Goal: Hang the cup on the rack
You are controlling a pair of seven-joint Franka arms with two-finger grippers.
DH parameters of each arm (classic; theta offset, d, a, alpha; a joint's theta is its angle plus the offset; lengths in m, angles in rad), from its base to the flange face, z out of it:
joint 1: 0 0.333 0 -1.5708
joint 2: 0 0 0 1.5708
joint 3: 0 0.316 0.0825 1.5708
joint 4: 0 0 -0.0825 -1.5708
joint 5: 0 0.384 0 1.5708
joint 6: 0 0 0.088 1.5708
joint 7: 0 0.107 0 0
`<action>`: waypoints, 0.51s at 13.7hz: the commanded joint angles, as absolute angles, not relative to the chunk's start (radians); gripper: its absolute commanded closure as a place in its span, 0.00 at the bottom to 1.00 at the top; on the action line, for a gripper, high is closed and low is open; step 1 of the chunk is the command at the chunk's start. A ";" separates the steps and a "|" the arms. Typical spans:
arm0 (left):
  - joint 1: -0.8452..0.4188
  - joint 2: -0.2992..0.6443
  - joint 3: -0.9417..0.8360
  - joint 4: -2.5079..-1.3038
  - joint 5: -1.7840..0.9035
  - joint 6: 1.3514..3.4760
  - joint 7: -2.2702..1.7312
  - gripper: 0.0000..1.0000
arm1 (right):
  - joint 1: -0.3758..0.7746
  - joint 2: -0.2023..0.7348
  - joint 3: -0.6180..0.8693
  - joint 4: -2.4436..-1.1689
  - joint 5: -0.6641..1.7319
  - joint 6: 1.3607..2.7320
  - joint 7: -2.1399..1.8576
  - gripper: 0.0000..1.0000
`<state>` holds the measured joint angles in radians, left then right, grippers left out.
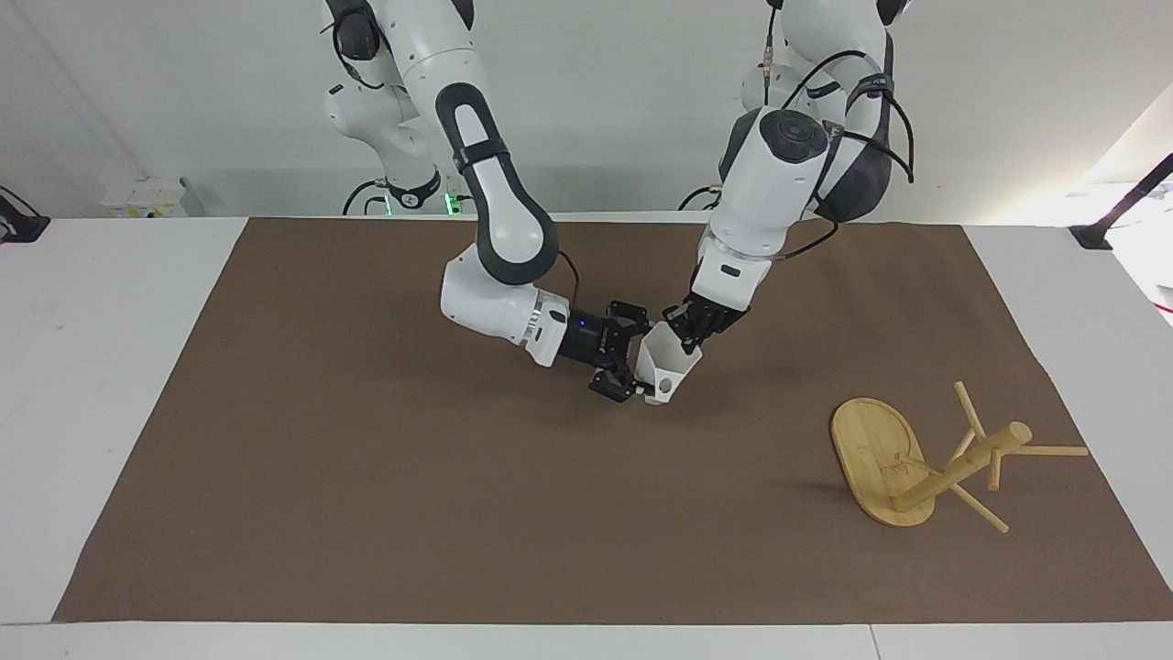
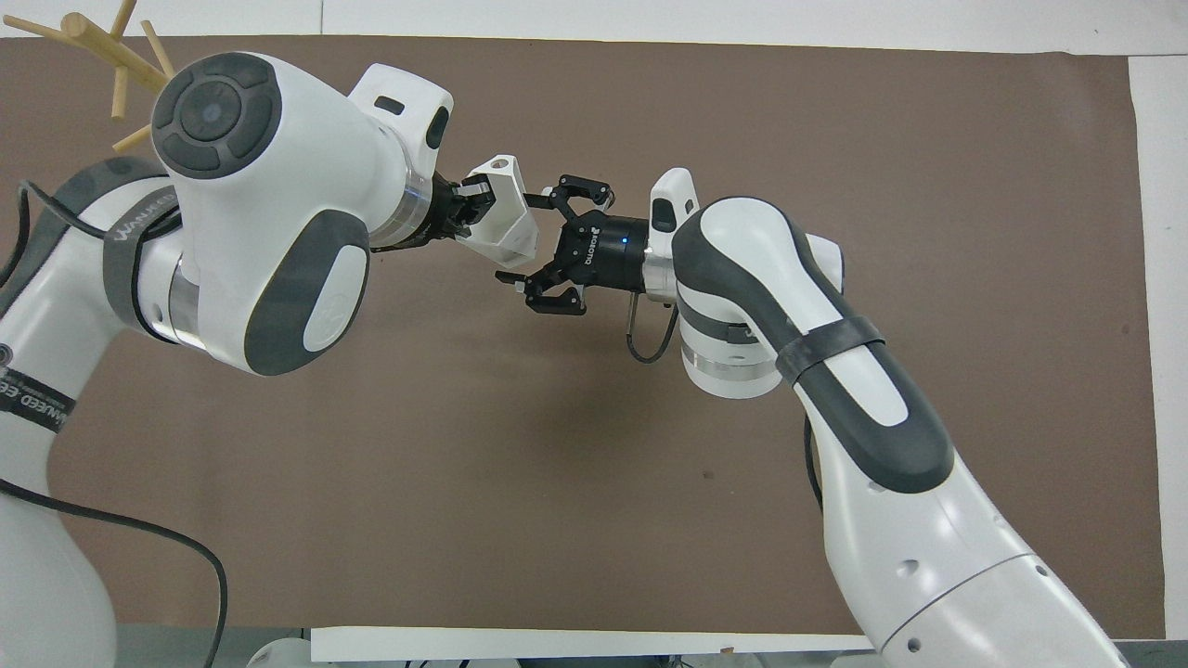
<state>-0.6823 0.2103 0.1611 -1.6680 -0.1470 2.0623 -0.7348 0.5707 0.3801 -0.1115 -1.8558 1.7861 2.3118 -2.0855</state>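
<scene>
- Handover in mid-air over the mat's middle: the left gripper is pinched on the rim of the cup, one finger inside the mouth and one outside, holding it tilted above the brown mat.
- The right gripper sits just beside the cup's base, fingers spread wide and clear of the faceted wall, so it looks to me like the cup hangs from the left grip alone.
- The rack lies tipped over on its side, well apart from both grippers, toward the left arm's end of the table; base on edge, post and pegs slanting along the mat.
- To do this step well, I'd say the right gripper should draw straight away from the cup without clipping the handle, while the left keeps its pinch firm, since a rim grip lets a tilted cup swing.
- The rack will need standing up before any peg can take the handle; that probably falls to the free right arm.
- Count: one cup, one rack, two arms, one mat.
</scene>
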 commanded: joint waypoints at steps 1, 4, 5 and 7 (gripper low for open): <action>-0.655 0.199 0.166 -1.692 -0.138 2.181 -0.741 1.00 | 0.462 0.231 -0.103 -2.023 1.705 2.292 -2.085 0.01; -0.594 0.172 0.166 -1.817 -0.138 2.437 -0.762 1.00 | 0.266 0.172 -0.103 -2.098 1.530 2.177 -2.082 0.01; -0.574 0.141 0.166 -1.898 -0.138 2.554 -0.755 1.00 | 0.192 0.172 -0.106 -2.091 1.400 2.105 -2.074 0.01; -0.565 0.095 0.166 -2.046 -0.137 2.775 -0.740 1.00 | 0.065 0.186 -0.104 -2.040 1.194 2.071 -2.045 0.01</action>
